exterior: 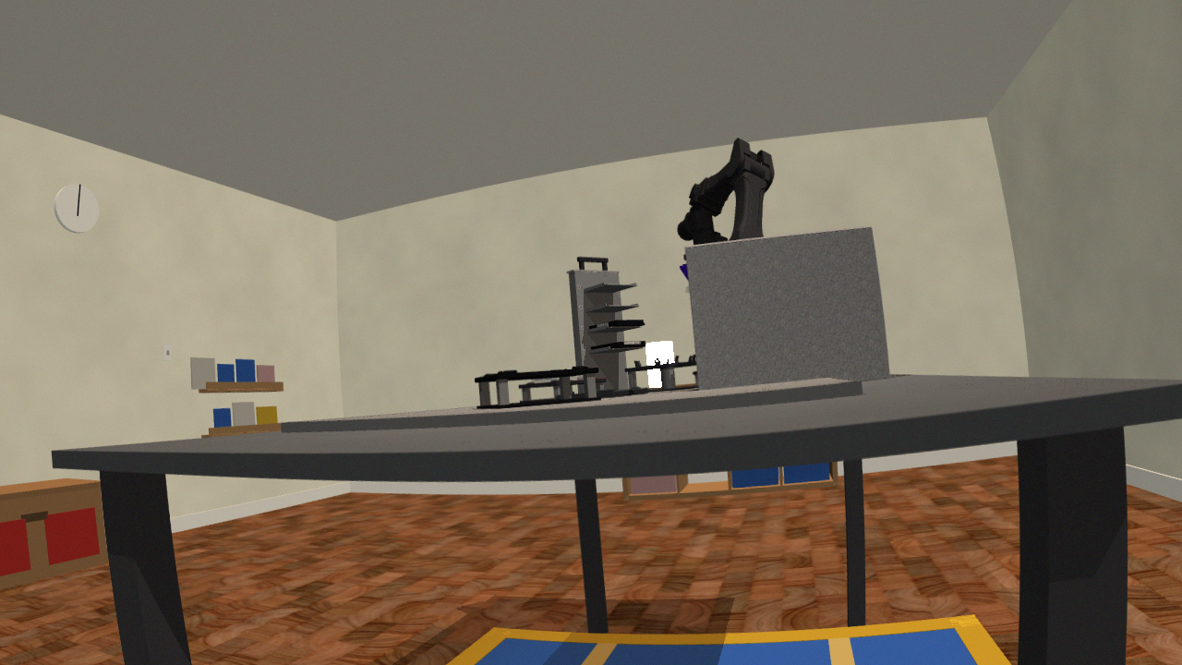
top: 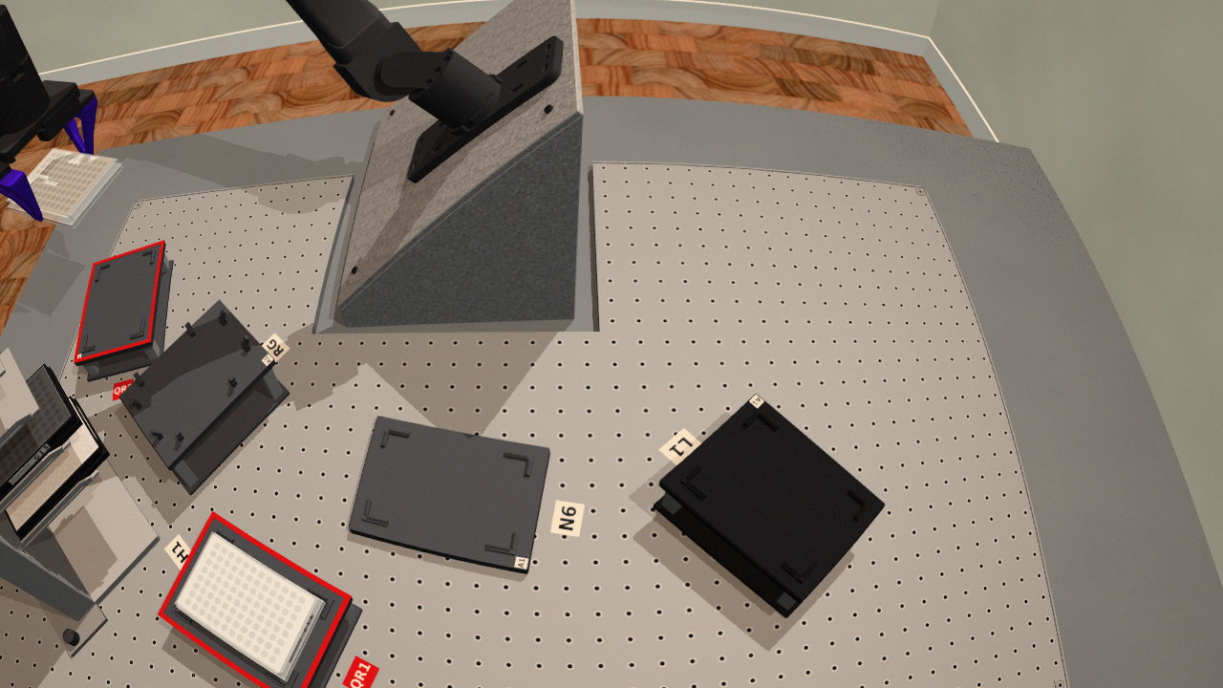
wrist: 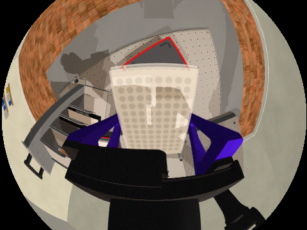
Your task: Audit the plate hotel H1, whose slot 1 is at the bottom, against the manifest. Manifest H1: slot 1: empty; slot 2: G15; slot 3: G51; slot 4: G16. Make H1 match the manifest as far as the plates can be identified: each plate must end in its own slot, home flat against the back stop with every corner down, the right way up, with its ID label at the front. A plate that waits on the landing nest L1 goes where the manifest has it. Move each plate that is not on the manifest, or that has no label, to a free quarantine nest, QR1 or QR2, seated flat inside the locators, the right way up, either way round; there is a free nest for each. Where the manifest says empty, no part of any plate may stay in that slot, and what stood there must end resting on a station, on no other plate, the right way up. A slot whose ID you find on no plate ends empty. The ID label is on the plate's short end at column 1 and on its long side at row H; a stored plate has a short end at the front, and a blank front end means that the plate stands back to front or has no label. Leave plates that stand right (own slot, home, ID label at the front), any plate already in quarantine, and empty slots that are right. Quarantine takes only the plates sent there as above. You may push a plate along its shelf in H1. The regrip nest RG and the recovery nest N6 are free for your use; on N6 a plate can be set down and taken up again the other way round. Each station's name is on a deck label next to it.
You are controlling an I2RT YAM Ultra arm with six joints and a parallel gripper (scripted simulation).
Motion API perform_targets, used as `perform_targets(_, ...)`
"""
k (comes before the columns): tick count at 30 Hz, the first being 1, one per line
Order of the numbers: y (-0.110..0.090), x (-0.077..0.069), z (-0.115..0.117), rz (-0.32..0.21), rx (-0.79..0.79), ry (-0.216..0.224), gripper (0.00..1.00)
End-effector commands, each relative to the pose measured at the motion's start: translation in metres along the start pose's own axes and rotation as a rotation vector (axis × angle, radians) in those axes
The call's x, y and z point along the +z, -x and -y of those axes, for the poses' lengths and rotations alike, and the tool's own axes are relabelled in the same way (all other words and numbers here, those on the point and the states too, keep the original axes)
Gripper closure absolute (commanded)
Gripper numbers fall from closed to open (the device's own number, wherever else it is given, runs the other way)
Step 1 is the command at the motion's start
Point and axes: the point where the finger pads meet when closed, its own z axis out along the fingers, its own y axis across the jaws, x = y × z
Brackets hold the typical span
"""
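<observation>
Arm [exterior: 735,194] stood folded atop grey block [exterior: 785,306] on dark table [exterior: 743,421]. Plate hotel [exterior: 583,326] w/ shelves stood left of block, low nests [exterior: 536,387] in front. Wall clock [exterior: 77,207] and shelves w/ coloured boxes [exterior: 239,388] at left.

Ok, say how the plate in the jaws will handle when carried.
The white well plate looks rigid: it lies flat though gripped by its long sides. Probably light, being thin and full of wells. It might slip or tilt, since both its ends overhang beyond the jaws.
</observation>
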Motion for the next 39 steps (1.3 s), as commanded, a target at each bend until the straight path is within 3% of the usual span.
perform_targets(1, 0.008, -0.006, 0.001, 0.000, 0.085, 0.024, 0.14)
perform_targets(9, 0.033, -0.006, 0.009, -0.001, 0.271, 0.024, 0.14)
perform_targets(39, 0.033, -0.006, 0.009, -0.008, 0.878, 0.023, 0.14)
